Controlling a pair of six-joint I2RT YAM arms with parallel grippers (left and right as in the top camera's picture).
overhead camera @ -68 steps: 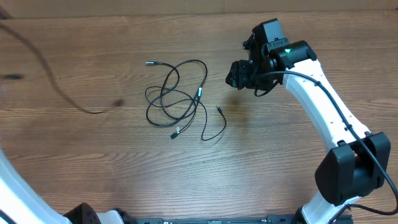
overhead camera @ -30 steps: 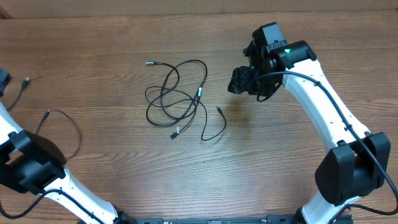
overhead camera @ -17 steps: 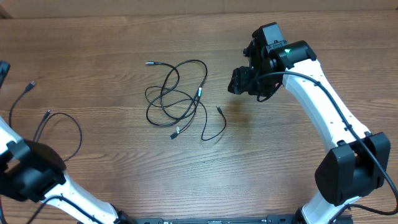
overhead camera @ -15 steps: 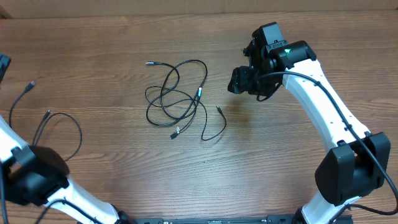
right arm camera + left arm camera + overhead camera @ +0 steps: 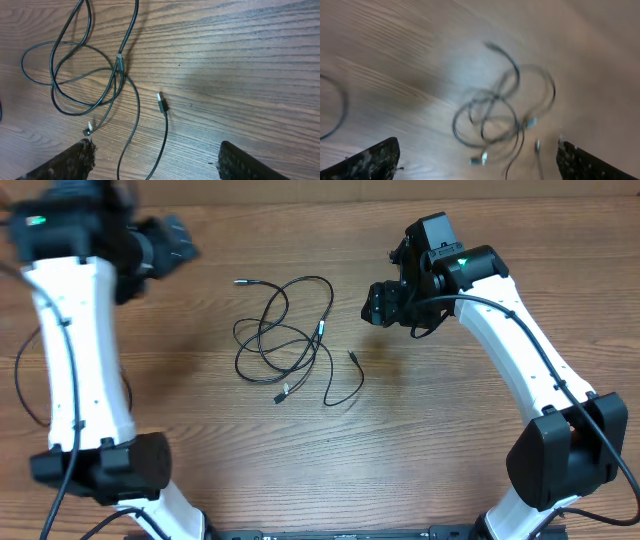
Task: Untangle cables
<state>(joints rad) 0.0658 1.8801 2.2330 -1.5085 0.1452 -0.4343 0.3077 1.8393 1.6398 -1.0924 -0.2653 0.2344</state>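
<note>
Cables [image 5: 318, 330], thin and black with small silver-tipped plug ends, lie in a loose tangle of overlapping loops near the middle of the brown wood-grain table [image 5: 450, 450], between the two arms. From where I stand the right gripper [image 5: 380, 302] hangs just to the right of the tangle, near it but apart from it. Its dark fingers stand wide apart at the bottom corners of the right wrist view, with two thin black strands of cable on the wood between them. One free plug end [image 5: 161, 104] trails out of the bundle toward that gripper and rests on the table short of its fingers.

The left gripper [image 5: 172, 242] sits up and to the left of the tangle, well apart from it, and shows blurred from overhead. In the left wrist view, also smeared, its two fingertips [image 5: 375, 160] sit at opposite lower corners, spread wide and holding nothing, and the knot of loops lies on the wood ahead of them. At the left edge of that same view a separate dark arc of cord [image 5: 342, 107] curves on the table, clear of the main bundle.

The tabletop is a warm streaky wood that fills every view. The white left arm [image 5: 75, 360] crosses its left side, and the white right arm [image 5: 520, 350] slants up from the lower right.
</note>
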